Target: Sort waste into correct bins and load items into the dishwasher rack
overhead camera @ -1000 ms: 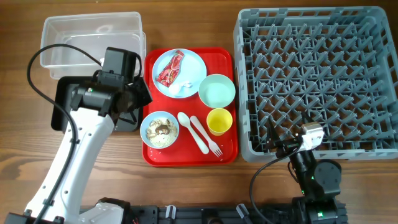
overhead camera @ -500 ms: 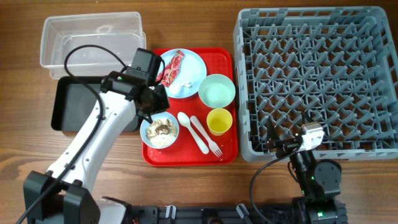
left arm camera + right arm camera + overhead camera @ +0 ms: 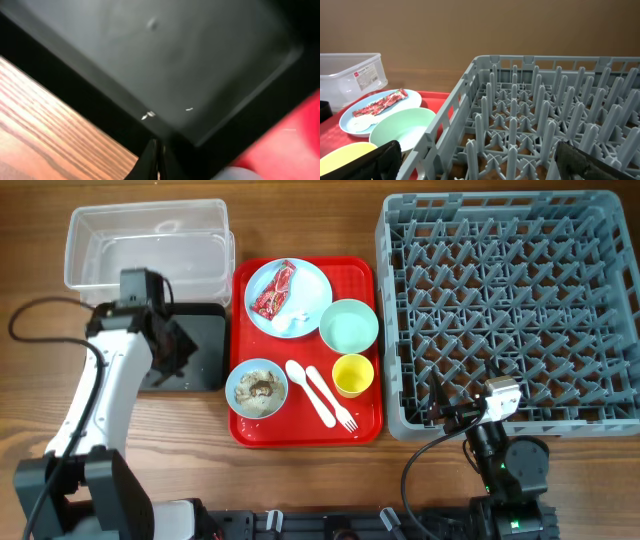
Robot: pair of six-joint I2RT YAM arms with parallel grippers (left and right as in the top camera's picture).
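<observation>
My left gripper point(image 3: 178, 345) hovers over the shallow black tray point(image 3: 205, 355); in the left wrist view its fingers point(image 3: 155, 161) are shut and empty above the tray's rim point(image 3: 165, 60). The clear tub point(image 3: 150, 242) stands behind it. On the red serving tray point(image 3: 305, 430) are a pale blue plate point(image 3: 305, 285) with the red wrapper point(image 3: 274, 290), a mint bowl point(image 3: 348, 326), a yellow cup point(image 3: 352, 374), a pale blue bowl point(image 3: 257, 389) of beige leftovers, a white spoon point(image 3: 299, 374) and a fork point(image 3: 329, 395). My right gripper point(image 3: 480, 165) is open at the grey rack's near edge point(image 3: 510, 310).
The rack point(image 3: 545, 100) fills the right side of the table and holds nothing. The red serving tray lies between the black tray and the rack. The right arm's base point(image 3: 505, 465) sits at the front edge. Bare wood shows at the front left.
My left arm swung left, away from the plate and the leftovers bowl, and now hangs over the black tray. The right arm has not moved.
</observation>
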